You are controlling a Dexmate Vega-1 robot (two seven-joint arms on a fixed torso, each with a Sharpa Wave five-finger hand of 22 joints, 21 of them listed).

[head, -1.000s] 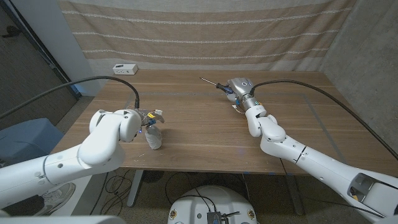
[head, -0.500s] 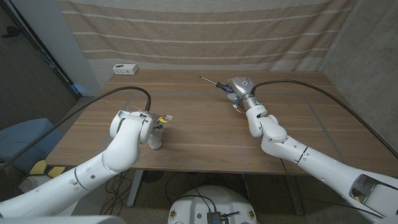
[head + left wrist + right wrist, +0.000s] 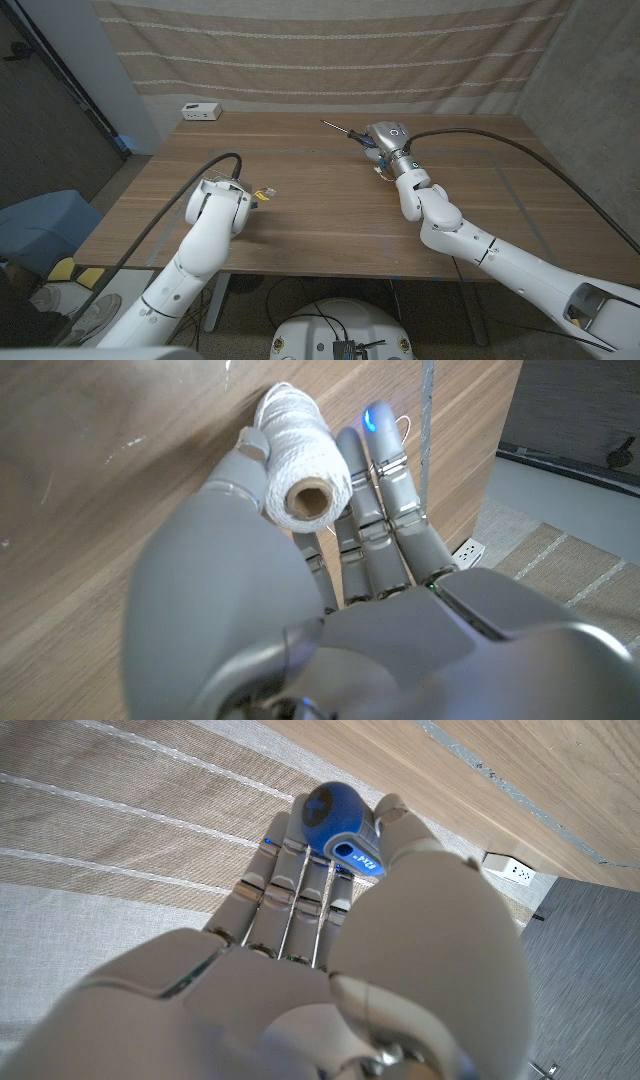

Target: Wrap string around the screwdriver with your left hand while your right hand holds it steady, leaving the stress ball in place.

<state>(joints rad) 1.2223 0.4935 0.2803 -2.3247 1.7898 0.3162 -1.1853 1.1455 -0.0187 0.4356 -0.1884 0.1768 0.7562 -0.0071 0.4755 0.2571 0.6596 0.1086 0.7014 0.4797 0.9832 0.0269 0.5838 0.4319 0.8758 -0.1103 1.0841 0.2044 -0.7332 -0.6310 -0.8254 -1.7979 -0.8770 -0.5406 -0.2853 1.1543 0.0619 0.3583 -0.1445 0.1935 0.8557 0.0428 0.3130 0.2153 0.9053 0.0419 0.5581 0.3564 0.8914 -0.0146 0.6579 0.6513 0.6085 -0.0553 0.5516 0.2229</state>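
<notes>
Wooden tabletop (image 3: 320, 200) before a striped curtain; white power strip (image 3: 201, 111) at the far left corner. Left hand (image 3: 340, 510) now grips the spool of white string (image 3: 298, 472) between thumb and fingers; since a second ago the left arm has swung inward and the spool still stands on the tabletop. Right hand (image 3: 385, 140) unchanged, fingers closed round the blue handle of the screwdriver (image 3: 345, 134), shaft pointing toward the far left.
</notes>
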